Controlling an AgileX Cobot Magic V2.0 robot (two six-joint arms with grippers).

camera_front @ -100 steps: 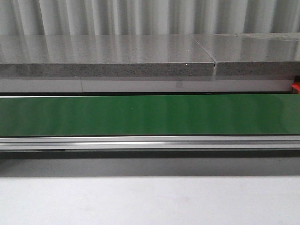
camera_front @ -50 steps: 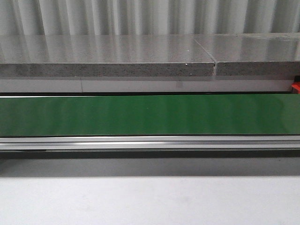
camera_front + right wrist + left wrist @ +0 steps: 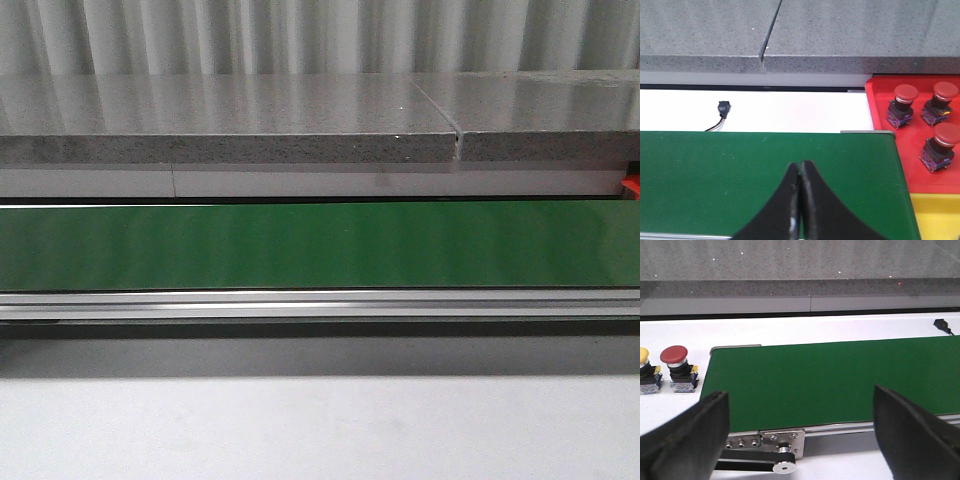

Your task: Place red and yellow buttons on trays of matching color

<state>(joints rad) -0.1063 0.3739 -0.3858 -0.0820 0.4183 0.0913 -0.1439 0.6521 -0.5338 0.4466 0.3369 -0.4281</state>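
Buttons on the tabletop: a red button and a yellow button stand side by side on the white tabletop, just off the end of the green belt.
Left gripper: jaws spread wide and holding nothing, hanging over the near edge of the conveyor belt, with the belt's metal end bracket showing between them.
Right gripper: jaws pressed together with nothing between them, poised above the green belt near its other end.
Yellow tray: only a corner shows beside the belt, on the near side of the red tray.
Red tray: lies just past the belt's end and carries three red buttons, all upright and apart from one another.
Cable plug: a small black connector rests on the white tabletop beyond the belt.
Front view: the belt runs across the picture behind a silver rail; a speckled grey stone ledge lies beyond it.
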